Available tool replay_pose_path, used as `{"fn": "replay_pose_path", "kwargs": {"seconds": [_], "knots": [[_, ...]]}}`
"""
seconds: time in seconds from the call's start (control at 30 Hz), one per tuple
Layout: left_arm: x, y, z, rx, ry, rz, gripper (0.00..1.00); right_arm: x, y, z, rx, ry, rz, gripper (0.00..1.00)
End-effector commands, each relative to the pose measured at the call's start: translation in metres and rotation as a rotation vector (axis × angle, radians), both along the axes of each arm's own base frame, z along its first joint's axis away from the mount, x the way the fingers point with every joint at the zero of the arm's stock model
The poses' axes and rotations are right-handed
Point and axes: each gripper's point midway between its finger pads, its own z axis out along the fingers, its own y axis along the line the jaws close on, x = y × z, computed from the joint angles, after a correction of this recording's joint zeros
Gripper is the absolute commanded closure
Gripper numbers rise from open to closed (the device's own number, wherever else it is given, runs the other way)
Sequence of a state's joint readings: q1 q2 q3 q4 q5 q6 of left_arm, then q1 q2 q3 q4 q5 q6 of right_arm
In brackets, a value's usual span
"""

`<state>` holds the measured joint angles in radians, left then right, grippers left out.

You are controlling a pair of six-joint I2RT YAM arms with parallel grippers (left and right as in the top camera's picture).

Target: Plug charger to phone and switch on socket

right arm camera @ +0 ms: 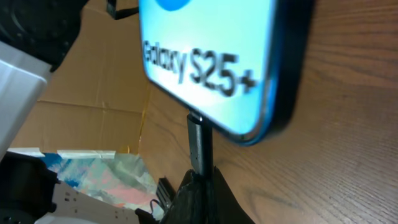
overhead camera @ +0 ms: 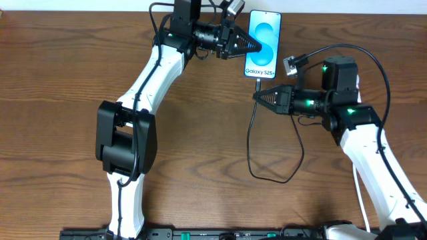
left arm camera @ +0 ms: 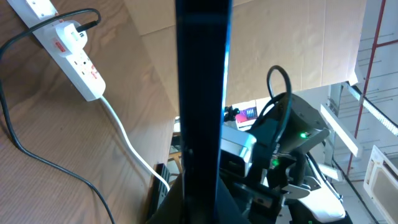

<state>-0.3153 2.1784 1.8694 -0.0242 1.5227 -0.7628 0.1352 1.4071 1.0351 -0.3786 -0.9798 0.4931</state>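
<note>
The phone [overhead camera: 262,45] is held well above the tabletop, with the left claw [overhead camera: 255,45] clamped on its side. The right claw [overhead camera: 256,97] is pinched shut on the charger [right arm camera: 200,140], whose tip meets the phone's bottom port. Plugging in is not done yet. Once it is in, release and press the switch on the socket [left arm camera: 71,46], which only the left wrist view shows.

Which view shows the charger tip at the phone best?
Right wrist: the charger tip sits close up at the phone's bottom edge, pinched by the right gripper. Overhead shows it tiny; left wrist shows only cable by the socket.
</note>
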Motion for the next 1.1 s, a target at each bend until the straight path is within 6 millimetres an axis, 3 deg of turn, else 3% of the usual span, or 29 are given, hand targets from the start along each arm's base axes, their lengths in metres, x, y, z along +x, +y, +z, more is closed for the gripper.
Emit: {"fn": "replay_pose_path", "kwargs": {"seconds": [0.0,0.3,0.6,1.07], "knots": [[-0.014,0.005,0.038,-0.044,-0.076,-0.043,0.93,0.004,0.004,0.007,0.019,-0.01,0.017,0.99],[-0.012,0.005,0.041,-0.056,-0.12,-0.041,0.93,0.005,0.006,0.015,0.048,-0.027,0.029,0.99],[0.005,0.014,0.04,-0.041,-0.135,0.034,0.93,0.002,0.006,0.011,0.043,-0.001,0.029,0.99],[0.0,0.013,0.04,-0.046,-0.128,0.012,0.93,0.006,0.006,0.016,0.051,-0.03,0.028,0.99]]}}
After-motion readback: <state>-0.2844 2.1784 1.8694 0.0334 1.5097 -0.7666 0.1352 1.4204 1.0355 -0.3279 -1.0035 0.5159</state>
